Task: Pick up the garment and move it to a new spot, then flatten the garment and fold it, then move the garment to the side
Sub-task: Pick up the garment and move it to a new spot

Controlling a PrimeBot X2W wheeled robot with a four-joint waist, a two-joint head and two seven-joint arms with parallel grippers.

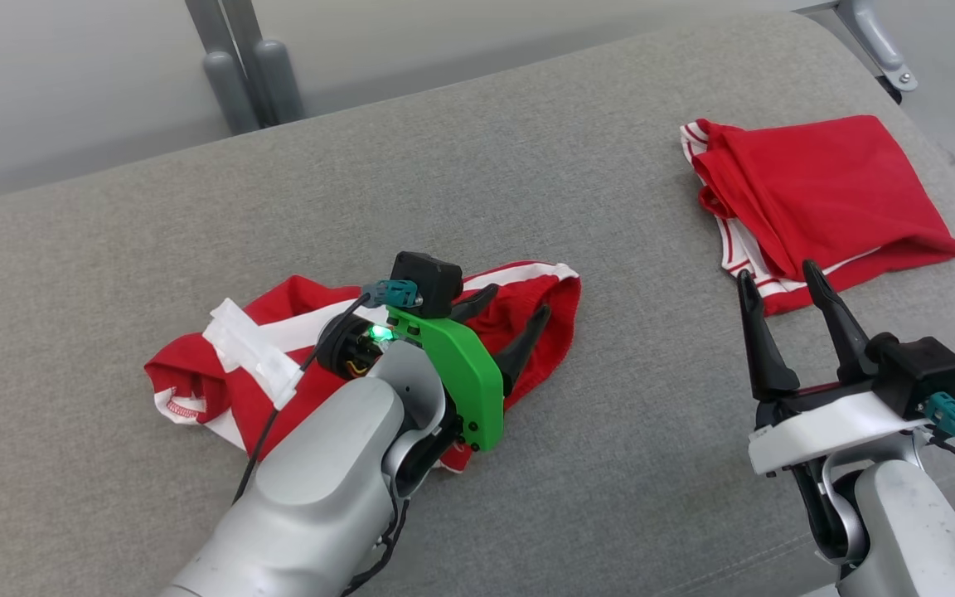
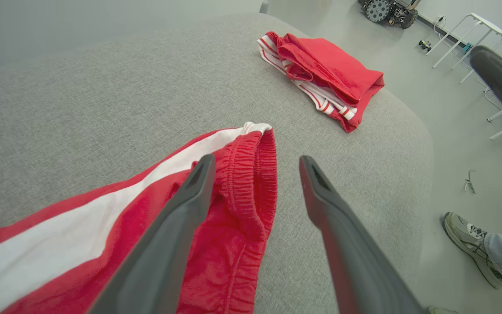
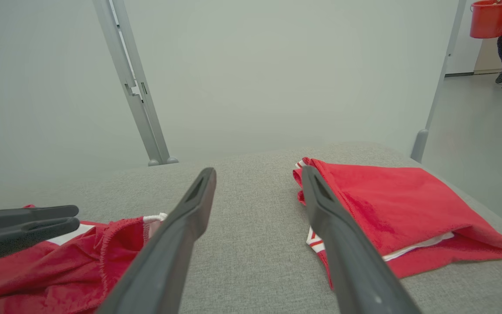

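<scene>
The garment, red shorts with a white side stripe, lies crumpled on the grey padded surface at the left. My left gripper hovers over its elastic waistband end, jaws open. In the left wrist view the left gripper straddles the waistband of the garment, with one finger over the fabric and the other over bare grey surface. Nothing is pinched. My right gripper stands open at the right, empty. In the right wrist view the right gripper points between the garment and a folded one.
A second red garment, folded, lies at the far right near the surface's rounded edge, just beyond my right fingertips. Grey metal posts stand behind the surface. A person's foot is on the floor beside it. Another person holds a red bucket far off.
</scene>
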